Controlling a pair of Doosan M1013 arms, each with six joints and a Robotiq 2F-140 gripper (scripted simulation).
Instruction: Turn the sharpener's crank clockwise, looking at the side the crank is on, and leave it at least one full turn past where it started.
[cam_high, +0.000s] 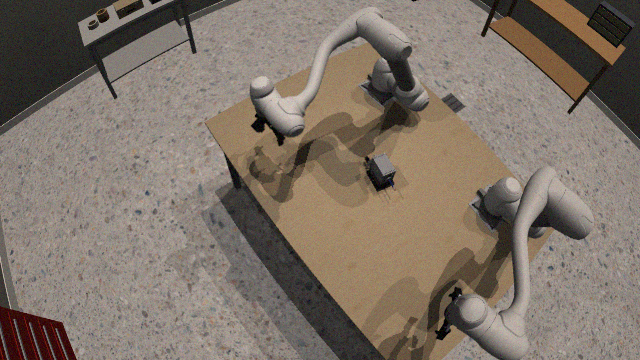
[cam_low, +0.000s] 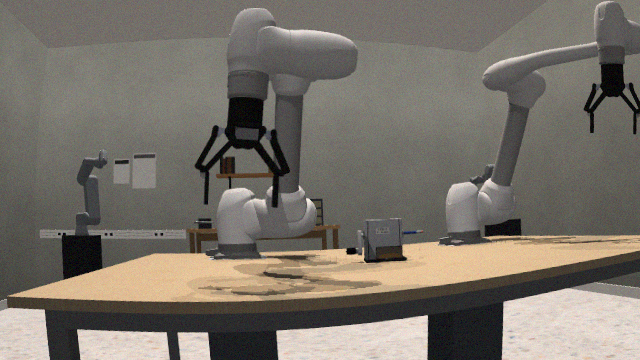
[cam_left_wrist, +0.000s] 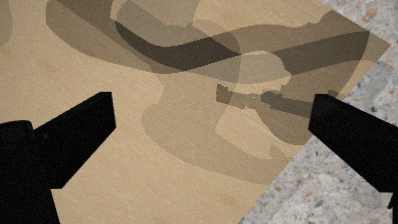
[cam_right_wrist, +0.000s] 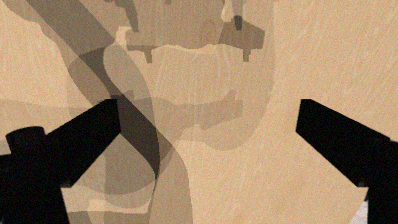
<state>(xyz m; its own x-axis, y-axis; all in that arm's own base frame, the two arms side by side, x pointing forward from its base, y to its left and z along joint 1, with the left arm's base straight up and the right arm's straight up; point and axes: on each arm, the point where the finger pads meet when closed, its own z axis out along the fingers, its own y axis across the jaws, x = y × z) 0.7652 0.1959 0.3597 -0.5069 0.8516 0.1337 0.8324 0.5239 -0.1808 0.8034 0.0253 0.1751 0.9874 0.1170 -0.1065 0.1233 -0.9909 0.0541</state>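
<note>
Speckled stone-look floor (cam_high: 125, 200) (cam_low: 550, 320) all round the wooden table (cam_high: 340, 250) (cam_low: 150, 287), grey walls behind, and a pair of sheets (cam_low: 144, 171) (cam_low: 121, 171) pinned up near a small grey arm (cam_low: 91, 200). We had the sharpener (cam_high: 382, 167) (cam_low: 383, 237) standing upright on the tabletop, roughly between the two arm bases in the overhead shot, with nobody touching it. Its crank (cam_low: 360, 242) stuck out on one side with a black knob (cam_low: 351, 251) low down near the wood, and a blue pencil (cam_high: 391, 183) (cam_low: 412, 232) poked out the opposite side. We couldn't tell from these angles how far the crank had been turned, sorry folks.

Our right gripper (cam_high: 269, 131) (cam_low: 240, 204) (cam_right_wrist: 208, 115) hung fingers-down above the table, well off to the crank's side, spread as wide as it goes with nothing in it. Our left gripper (cam_high: 449, 313) (cam_low: 613, 132) (cam_left_wrist: 212, 111) was way over by the table's far end from there, also pointing down, also fully open and empty. Both wrist cams just gave us bare wood, shadows and a bit of floor between and around the black fingers.
</note>
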